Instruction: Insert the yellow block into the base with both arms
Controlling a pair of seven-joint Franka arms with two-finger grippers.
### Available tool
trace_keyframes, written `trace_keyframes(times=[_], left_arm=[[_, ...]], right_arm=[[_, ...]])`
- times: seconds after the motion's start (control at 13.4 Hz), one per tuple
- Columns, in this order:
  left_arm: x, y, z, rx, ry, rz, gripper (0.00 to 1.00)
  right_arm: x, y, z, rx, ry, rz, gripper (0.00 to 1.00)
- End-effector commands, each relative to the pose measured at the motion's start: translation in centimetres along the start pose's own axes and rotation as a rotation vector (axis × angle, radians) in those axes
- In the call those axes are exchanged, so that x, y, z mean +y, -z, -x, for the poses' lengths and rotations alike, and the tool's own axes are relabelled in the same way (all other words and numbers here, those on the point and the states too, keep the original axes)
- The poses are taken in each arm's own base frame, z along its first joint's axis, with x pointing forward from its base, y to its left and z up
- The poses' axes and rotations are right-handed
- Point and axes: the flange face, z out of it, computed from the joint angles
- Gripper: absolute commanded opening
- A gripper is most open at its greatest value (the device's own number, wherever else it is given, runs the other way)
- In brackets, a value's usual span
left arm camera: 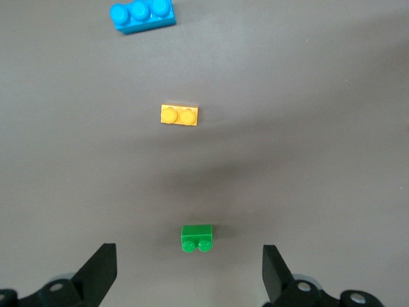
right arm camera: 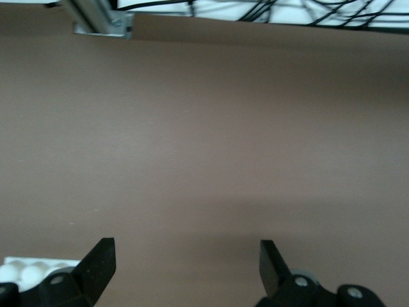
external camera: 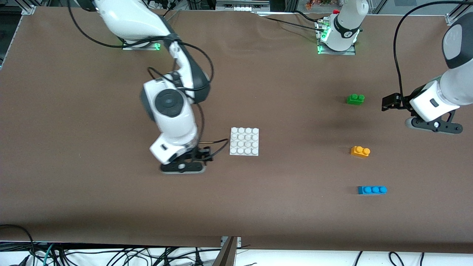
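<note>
The yellow block (external camera: pixel 360 151) lies on the brown table toward the left arm's end; it also shows in the left wrist view (left arm camera: pixel 179 115). The white studded base (external camera: pixel 244 141) lies mid-table, and one corner of it shows in the right wrist view (right arm camera: pixel 32 272). My left gripper (external camera: pixel 434 125) is open and empty (left arm camera: pixel 190 272), up over the table beside the green brick. My right gripper (external camera: pixel 183 168) is open and empty (right arm camera: pixel 185 265), over bare table beside the base toward the right arm's end.
A green two-stud brick (external camera: pixel 355 99) (left arm camera: pixel 196 238) lies farther from the front camera than the yellow block. A blue three-stud brick (external camera: pixel 372 190) (left arm camera: pixel 142 16) lies nearer to it. The table's front edge with cables (right arm camera: pixel 255 13) shows in the right wrist view.
</note>
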Motion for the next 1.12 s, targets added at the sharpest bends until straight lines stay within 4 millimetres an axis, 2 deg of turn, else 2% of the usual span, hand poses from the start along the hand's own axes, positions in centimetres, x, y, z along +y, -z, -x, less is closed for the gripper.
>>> trace_keyframes(times=[0.0, 0.3, 0.45, 0.52, 0.67, 0.74, 0.89, 1.04], left_arm=[[-0.8, -0.3, -0.8, 0.004, -0.014, 0.002, 1.0], [-0.6, 1.2, 0.1, 0.021, -0.014, -0.005, 1.0], [-0.5, 1.4, 0.3, 0.017, -0.015, -0.005, 1.0], [-0.4, 1.6, 0.4, 0.018, -0.015, -0.005, 1.0], [-0.1, 2.0, 0.6, 0.023, -0.019, -0.007, 1.0], [0.0, 1.9, 0.7, 0.017, -0.015, -0.006, 1.0], [0.0, 1.9, 0.7, 0.015, -0.015, -0.006, 1.0], [0.1, 2.0, 0.8, 0.014, -0.015, -0.006, 1.0]], right_arm=[[5.7, 4.5, -0.3, -0.093, 0.003, 0.013, 1.0], [14.7, 10.6, -0.5, -0.192, 0.005, 0.031, 1.0], [20.5, 13.9, -0.2, -0.232, -0.018, 0.027, 1.0], [22.8, 15.3, 0.0, -0.232, -0.013, 0.021, 1.0], [26.4, 17.0, 0.8, -0.232, 0.002, 0.014, 1.0], [28.0, 16.8, 1.6, -0.241, -0.009, 0.011, 1.0], [29.0, 17.7, 2.2, -0.215, -0.004, 0.012, 1.0], [31.5, 18.6, 3.0, -0.213, -0.01, 0.011, 1.0]])
